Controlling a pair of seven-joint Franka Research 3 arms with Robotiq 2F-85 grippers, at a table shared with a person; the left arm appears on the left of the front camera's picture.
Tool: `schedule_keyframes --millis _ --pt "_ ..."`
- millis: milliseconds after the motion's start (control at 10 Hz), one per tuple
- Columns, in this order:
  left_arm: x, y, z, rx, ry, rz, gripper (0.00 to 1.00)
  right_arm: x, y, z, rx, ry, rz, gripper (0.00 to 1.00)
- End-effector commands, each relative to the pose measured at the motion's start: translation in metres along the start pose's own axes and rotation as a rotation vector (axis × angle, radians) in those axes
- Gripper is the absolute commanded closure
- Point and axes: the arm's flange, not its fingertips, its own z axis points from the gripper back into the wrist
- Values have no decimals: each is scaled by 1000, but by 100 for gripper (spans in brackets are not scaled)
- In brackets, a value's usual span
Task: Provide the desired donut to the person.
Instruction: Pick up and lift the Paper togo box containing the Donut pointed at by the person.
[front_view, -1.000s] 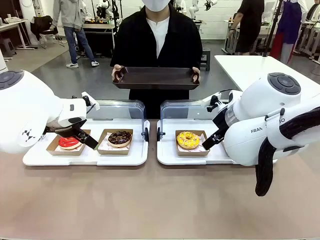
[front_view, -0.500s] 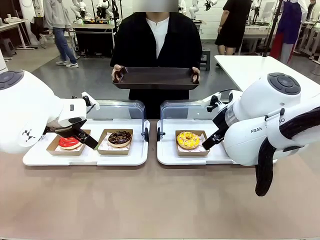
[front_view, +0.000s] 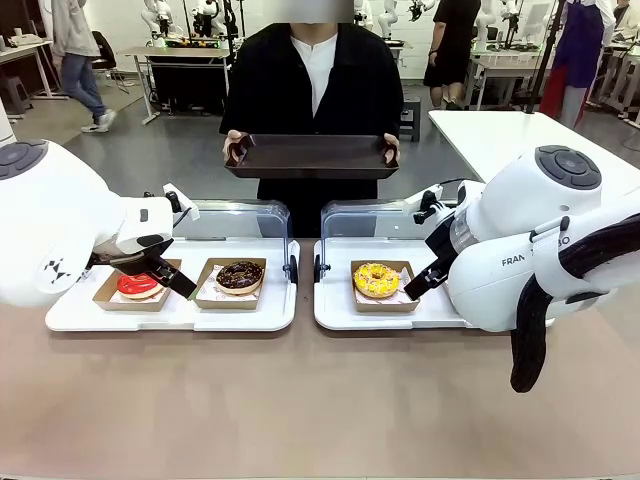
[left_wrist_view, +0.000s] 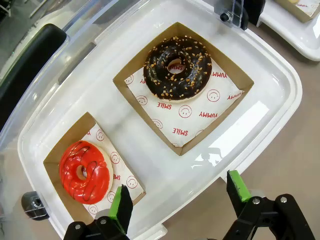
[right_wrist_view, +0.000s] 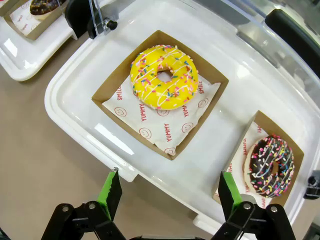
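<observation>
Holding both pincers spread wide and pinching nothing, we are hovering at the near edges of two white trays. Our left gripper (left_wrist_view: 179, 190) is hanging over the rim of the left tray (left_wrist_view: 260, 115), with the red donut (left_wrist_view: 82, 171) lying just beside one green pad (left_wrist_view: 120, 205) and the nut-topped chocolate donut (left_wrist_view: 177, 74) sitting farther ahead. Our right gripper (right_wrist_view: 169, 177) is hanging over the rim of the right tray (right_wrist_view: 75, 95), with the yellow donut (right_wrist_view: 164, 76) lying ahead of the open jaws and a sprinkled chocolate donut (right_wrist_view: 271, 165) off beside one finger. The donuts are round and are offering no long axis, though their cardboard boxes (left_wrist_view: 235, 75) are sitting cornerwise to our fingers. We are judging each arm nearer to its own tray's pair. Beyond the trays the person (front_view: 312, 90) is standing at the far side, holding a dark tray (front_view: 312, 157) level with both hands (front_view: 236, 148), roughly between our arms. Neither hand is pointing, so we are not able to tell which donut is wanted. The front view is giving us the person and the dark tray. The right wrist view is adding the sprinkled donut, where the front view has the right arm in the way.
</observation>
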Motion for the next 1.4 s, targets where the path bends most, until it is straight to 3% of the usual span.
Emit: schedule_keyframes --millis 0,200,300,500,600,900,1100,1200,1300 --pt "0 0 0 0 0 0 0 0 0 0 0 0 0 0" --pt "0 0 0 0 0 0 0 0 0 0 0 0 0 0" --pt "4 6 17 21 25 -51 0 4 2 20 -11 -7 67 0" --pt "12 22 69 93 26 -135 0 12 -2 82 -5 -25 120 0" --pt "19 30 98 70 13 -154 0 15 -6 115 -14 -36 128 0" --pt "19 39 173 36 -16 -151 0 2 -2 186 -19 9 145 0" --pt "18 42 222 110 -38 -127 0 -7 4 235 -70 -27 160 0" --pt "20 41 231 161 -29 -113 0 -6 4 240 -83 -19 162 0" --pt "21 41 210 85 -37 -132 0 -4 4 219 -32 -30 131 0"
